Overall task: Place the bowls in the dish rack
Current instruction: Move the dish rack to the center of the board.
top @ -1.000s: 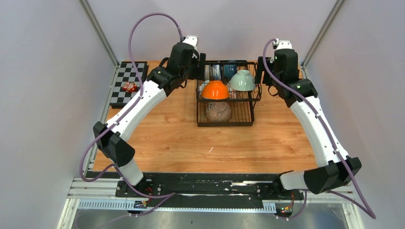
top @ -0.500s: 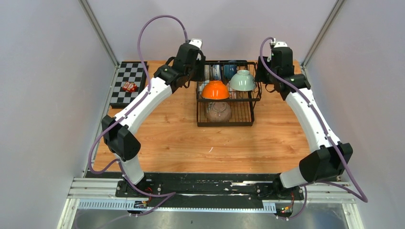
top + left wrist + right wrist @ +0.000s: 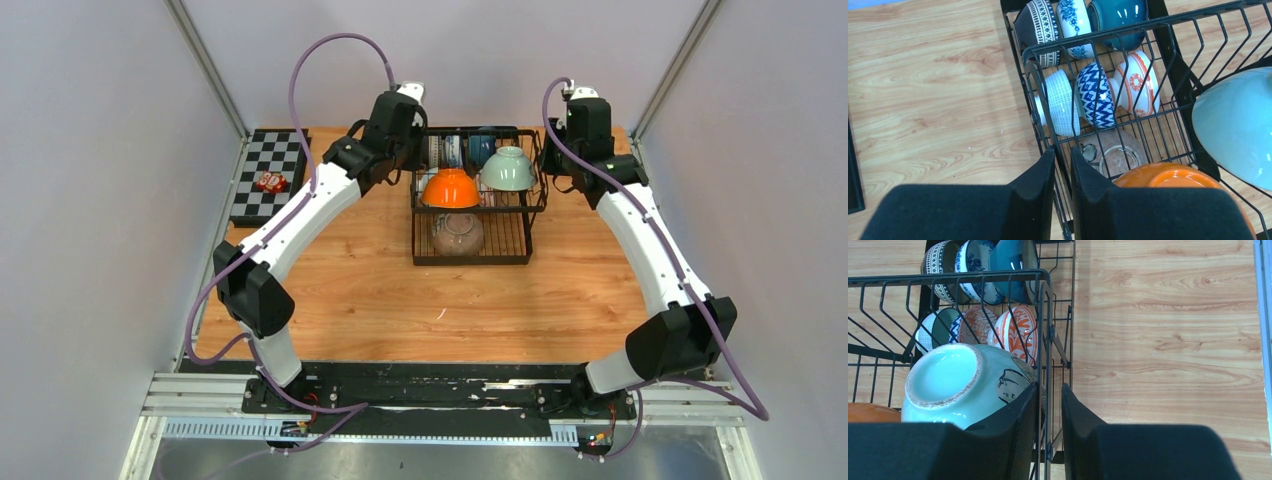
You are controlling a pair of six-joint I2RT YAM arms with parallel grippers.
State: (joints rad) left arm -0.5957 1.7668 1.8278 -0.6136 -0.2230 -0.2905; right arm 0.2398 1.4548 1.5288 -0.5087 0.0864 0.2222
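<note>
The black wire dish rack (image 3: 470, 260) stands at the back middle of the table. An orange bowl (image 3: 450, 188) and a pale green bowl (image 3: 507, 168) lie upside down in its upper basket. A cream bowl (image 3: 457, 233) sits below them, and several patterned bowls (image 3: 455, 150) stand in the back slots. My left gripper (image 3: 417, 148) is at the rack's left side, its jaws narrowed around the side wire (image 3: 1063, 150). My right gripper (image 3: 547, 150) is at the right side, jaws pinched round the basket's edge wires (image 3: 1049, 386), beside the green bowl (image 3: 958, 385).
A black-and-white checkerboard (image 3: 265, 150) lies at the back left with a small red object (image 3: 270, 181) on it. Bare wooden tabletop (image 3: 400, 300) stretches in front of the rack. Grey walls close in on both sides.
Both arms moved in against the rack's sides. Each gripper went from wide open to nearly closed around a side wire. The bowls have not moved.
</note>
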